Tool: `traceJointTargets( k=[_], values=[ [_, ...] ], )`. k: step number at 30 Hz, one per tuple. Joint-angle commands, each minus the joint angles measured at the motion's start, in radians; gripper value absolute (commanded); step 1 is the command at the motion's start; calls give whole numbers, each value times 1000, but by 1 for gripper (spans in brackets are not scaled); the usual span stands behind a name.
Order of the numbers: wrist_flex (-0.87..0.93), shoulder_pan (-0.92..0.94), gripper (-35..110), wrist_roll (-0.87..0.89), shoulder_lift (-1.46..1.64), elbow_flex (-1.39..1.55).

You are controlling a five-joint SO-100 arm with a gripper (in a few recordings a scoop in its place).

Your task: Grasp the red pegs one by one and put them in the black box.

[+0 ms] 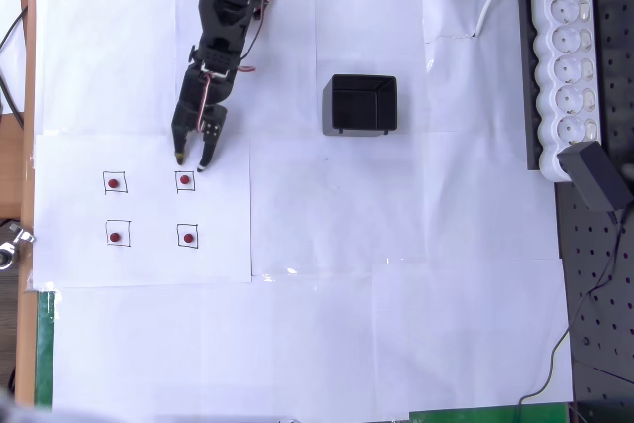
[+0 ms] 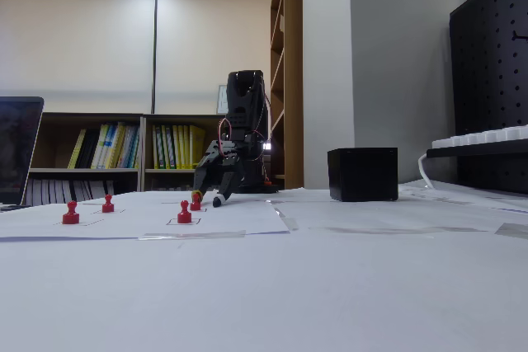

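On the white paper sheets (image 1: 396, 274) covering the table, four red pegs are seen from overhead as small dark-red dots, each set inside a printed black-outlined square: two in an upper row (image 1: 115, 183) (image 1: 185, 181) and two in a lower row (image 1: 116, 237) (image 1: 188, 238), at the left of the picture. From the low fixed view they are shown as small upright pawn-like pieces with rounded heads and wider bases (image 2: 184, 213) (image 2: 71, 214). The black box (image 1: 361, 104) is placed well apart from them, to the upper right in the overhead view; its thin walls and dark hollow are visible from above, and it is seen as a plain black cube in the fixed view (image 2: 362, 174). The gripper (image 1: 194, 158) of the black arm is held just above the upper-right peg, its fingers spread apart and nothing held between them.
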Motion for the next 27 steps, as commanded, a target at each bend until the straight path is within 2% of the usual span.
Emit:
traceJointTargets(
  k=[1,22,27],
  values=[
    [-26,18,13,-11,29,69],
    [-127,18,12,15,143,137],
    [-130,18,6,23,146,137]
  ],
)
